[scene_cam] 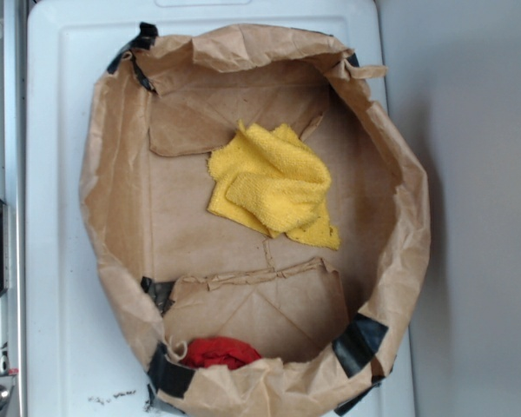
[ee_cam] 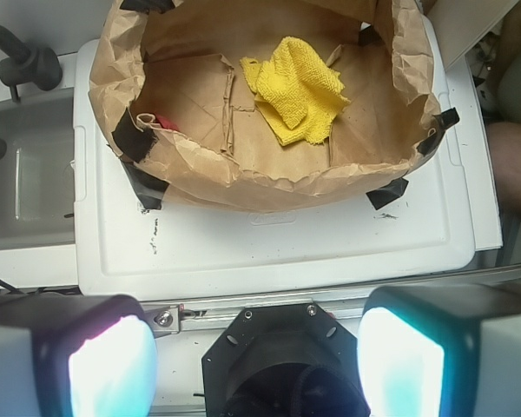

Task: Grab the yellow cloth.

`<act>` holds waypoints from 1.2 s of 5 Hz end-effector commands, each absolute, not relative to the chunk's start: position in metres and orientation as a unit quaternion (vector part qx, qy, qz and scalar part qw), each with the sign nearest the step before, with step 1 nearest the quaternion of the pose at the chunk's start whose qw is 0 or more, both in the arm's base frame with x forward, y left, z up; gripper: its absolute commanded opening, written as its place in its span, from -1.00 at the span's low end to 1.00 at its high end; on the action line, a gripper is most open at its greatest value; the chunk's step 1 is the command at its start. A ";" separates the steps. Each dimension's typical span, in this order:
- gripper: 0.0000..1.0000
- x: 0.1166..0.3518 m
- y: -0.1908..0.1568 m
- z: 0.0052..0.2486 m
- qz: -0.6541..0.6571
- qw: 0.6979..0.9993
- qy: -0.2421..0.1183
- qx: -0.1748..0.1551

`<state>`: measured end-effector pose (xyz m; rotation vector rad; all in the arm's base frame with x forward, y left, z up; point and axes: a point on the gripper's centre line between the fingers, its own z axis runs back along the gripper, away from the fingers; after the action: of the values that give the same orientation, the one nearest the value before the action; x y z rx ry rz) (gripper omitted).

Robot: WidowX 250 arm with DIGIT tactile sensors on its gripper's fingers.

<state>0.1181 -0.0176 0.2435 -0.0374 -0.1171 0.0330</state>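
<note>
Wrist view | tool (ee_cam: 256, 365) pads apart, empty | yellow cloth (ee_cam: 297, 89) far ahead in paper bag (ee_cam: 243, 187), ungrasped | approach and grasp both remain

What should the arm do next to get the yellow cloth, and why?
Probably move forward over the paper bag's rim and start descending toward the yellow cloth. In the wrist view the gripper is open and well short of the bag, not yet above the white lid. The cloth lies crumpled on the bag's floor, apart from the red cloth tucked at one edge.
</note>
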 end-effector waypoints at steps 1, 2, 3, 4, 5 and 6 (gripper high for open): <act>1.00 0.118 -0.018 0.243 0.017 0.998 -0.059 -0.019; 1.00 0.140 0.008 0.246 0.050 0.995 -0.080 -0.011; 1.00 0.155 0.027 0.243 0.062 0.995 -0.082 -0.001; 1.00 0.169 0.040 0.241 0.057 0.995 -0.081 0.006; 1.00 0.169 0.040 0.241 0.057 0.995 -0.081 0.006; 1.00 0.169 0.040 0.241 0.057 0.995 -0.081 0.006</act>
<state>0.1662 0.0344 0.2304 0.0011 -0.1183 0.0868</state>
